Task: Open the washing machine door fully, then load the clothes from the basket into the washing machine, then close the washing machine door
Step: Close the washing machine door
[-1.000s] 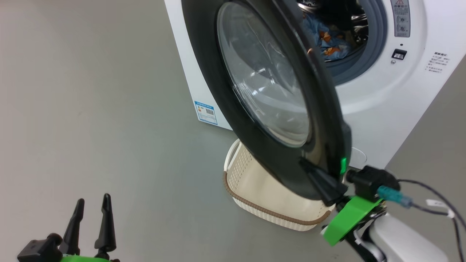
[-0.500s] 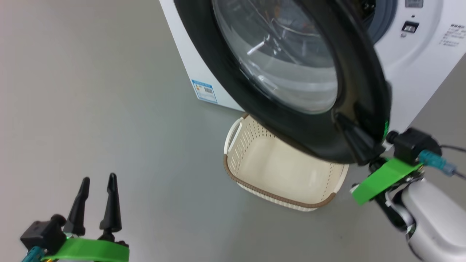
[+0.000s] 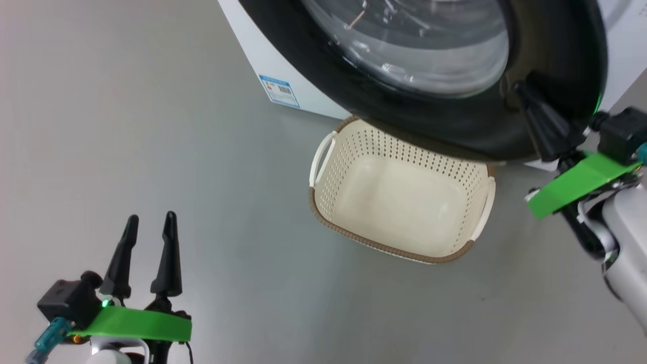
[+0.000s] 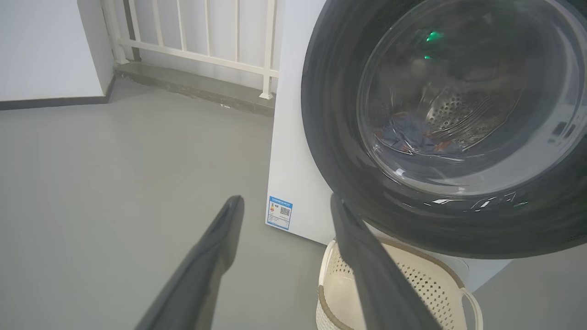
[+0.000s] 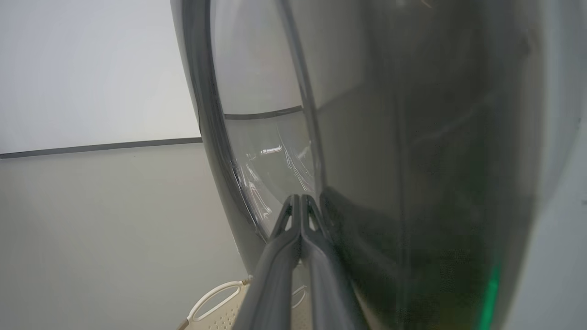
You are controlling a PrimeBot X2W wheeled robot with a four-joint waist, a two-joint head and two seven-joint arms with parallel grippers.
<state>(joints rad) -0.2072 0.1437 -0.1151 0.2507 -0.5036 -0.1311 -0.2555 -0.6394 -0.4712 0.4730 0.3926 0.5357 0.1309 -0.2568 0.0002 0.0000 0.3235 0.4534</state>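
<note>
right claw (image 3: 521, 91) pinched fully shut, tips against the glossy black rim of the round washing machine door (image 3: 445, 124); left claw (image 3: 151, 217) spread wide, empty; perforated cream basket (image 3: 349, 172) empty on the floor below the door; clothes (image 4: 412, 135) in the steel drum.

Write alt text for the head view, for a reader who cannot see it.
The right gripper, jaws shut, rests against the black rim of the washing machine door, which hangs over an empty cream basket on grey floor. The left gripper hovers open at lower left.
</note>
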